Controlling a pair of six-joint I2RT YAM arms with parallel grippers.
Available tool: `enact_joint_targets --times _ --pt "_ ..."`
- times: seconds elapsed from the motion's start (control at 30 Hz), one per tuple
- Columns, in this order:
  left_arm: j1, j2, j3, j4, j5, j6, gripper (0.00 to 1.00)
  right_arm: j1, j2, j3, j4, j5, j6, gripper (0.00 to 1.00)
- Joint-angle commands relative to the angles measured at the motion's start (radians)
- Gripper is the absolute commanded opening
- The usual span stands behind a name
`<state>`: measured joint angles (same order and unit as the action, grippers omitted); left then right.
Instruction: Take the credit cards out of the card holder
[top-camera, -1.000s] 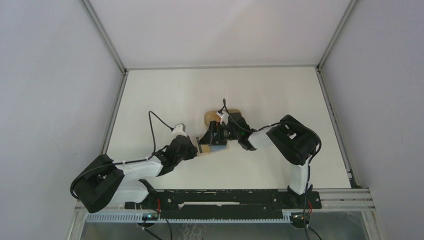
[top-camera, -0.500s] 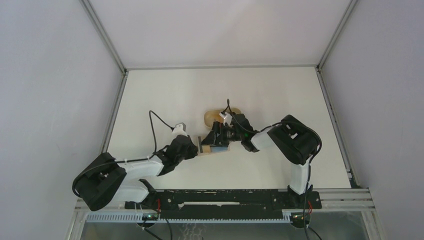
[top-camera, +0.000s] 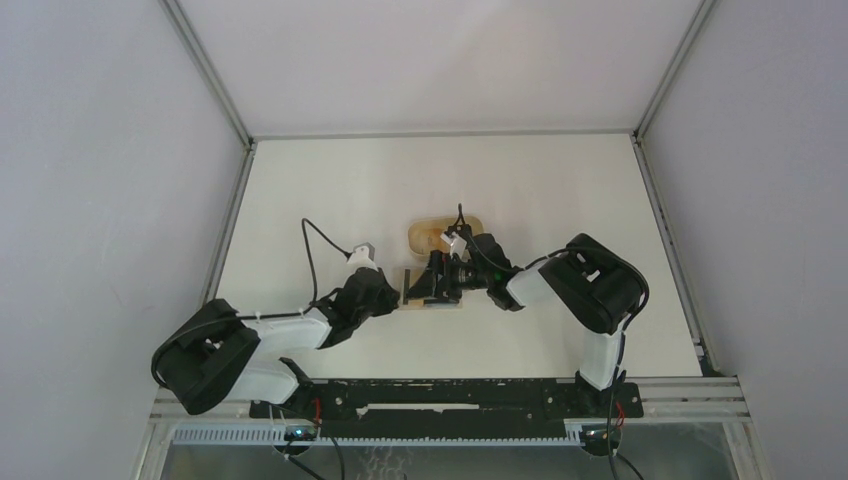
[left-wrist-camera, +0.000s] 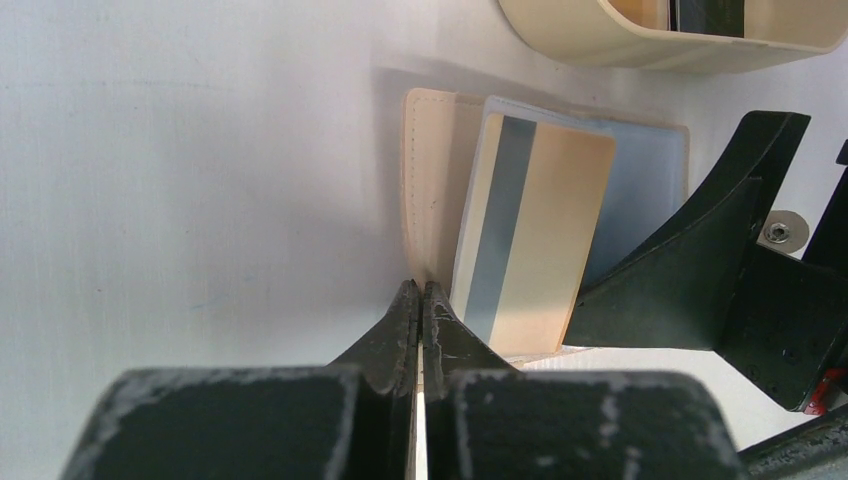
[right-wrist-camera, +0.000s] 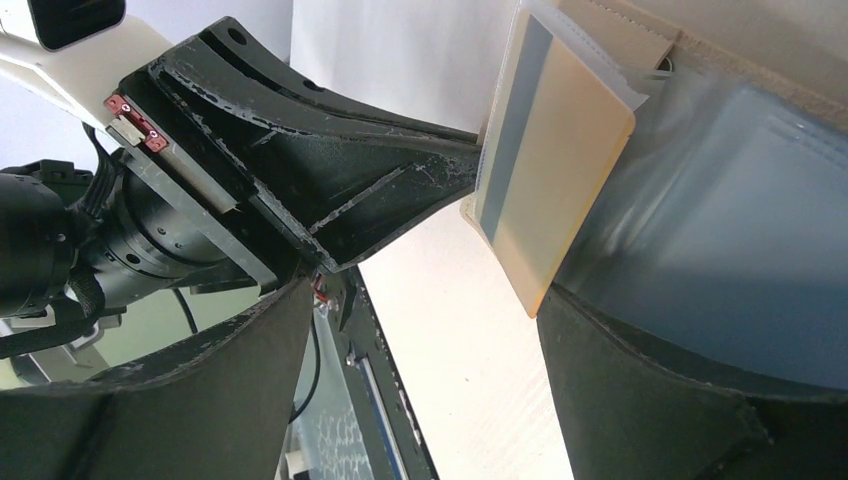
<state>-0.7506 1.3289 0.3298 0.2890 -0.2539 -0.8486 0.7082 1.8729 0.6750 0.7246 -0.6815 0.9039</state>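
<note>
Extraction of the tan striped card (left-wrist-camera: 538, 232) is the step in hand, judged from the layout. The card holder (left-wrist-camera: 430, 160) lies opened flat on the table (left-wrist-camera: 200, 150), just in front of the wooden tray (left-wrist-camera: 600, 42). The card stands partly out of the holder's clear pocket, with one long edge and a corner free. The left gripper (left-wrist-camera: 421, 300) is clenched tight with its tips against the holder's near edge. Whether leather is caught between them cannot be told, but it appears placed to steady the holder. The right gripper (right-wrist-camera: 430, 322) is spread wide and holds nothing, its jaws standing either side of the card's protruding end. The next move appears to call for closing on that free end only, clear of the pocket film, then drawing the card out along its length while the holder is kept still. A dark flat item (left-wrist-camera: 710, 12) sits in the tray, and too little shows to call it the black card. Against the frame a second ago, the right gripper has moved roughly level toward the holder, leaving more of the tray uncovered. The left arm has barely moved.
</note>
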Motion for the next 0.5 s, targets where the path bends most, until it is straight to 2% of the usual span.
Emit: enact_joint_targets --times 0.0,0.27,0.47 --pt "-0.004 0.054 -0.022 -0.162 0.029 0.016 0.0 0.016 -0.04 -0.006 0.086 0.005 0.027 0.9" --pt "-0.006 0.057 -0.021 -0.15 0.042 0.027 0.0 0.02 -0.022 -0.005 0.141 0.088 0.028 0.89" --pt "-0.013 0.07 -0.015 -0.143 0.056 0.035 0.0 0.017 -0.008 0.013 0.16 0.111 0.017 0.79"
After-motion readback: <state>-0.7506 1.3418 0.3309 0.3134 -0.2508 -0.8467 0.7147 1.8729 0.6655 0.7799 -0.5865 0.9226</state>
